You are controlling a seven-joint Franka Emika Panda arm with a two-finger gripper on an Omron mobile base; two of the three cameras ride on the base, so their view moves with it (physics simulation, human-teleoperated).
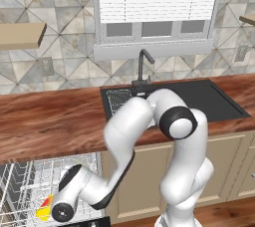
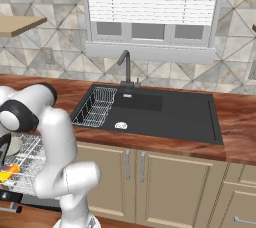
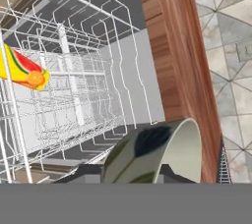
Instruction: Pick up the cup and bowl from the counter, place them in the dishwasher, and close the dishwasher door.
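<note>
The dishwasher's white wire rack [image 1: 30,181] is pulled out below the reddish-brown counter [image 1: 50,121]. The yellow cup [image 1: 45,209] with its red-orange patch lies on its side in the rack; the hand view has the cup [image 3: 22,70] at the left behind the wires. My gripper [image 1: 62,213] hangs low over the rack, shut on the pale grey-green bowl [image 3: 157,156], which is tilted on edge and hides the fingertips. From the right base camera the bowl [image 2: 14,144] sits just above the cup [image 2: 7,174]. The dishwasher door is open, its black edge and handle showing below the rack.
A black sink [image 1: 199,99] with a small wire basket [image 1: 118,100] and a dark faucet [image 1: 143,66] is set into the counter to the right. Beige cabinet doors [image 2: 150,182] stand under it. A pale wall shelf [image 1: 20,36] hangs at upper left.
</note>
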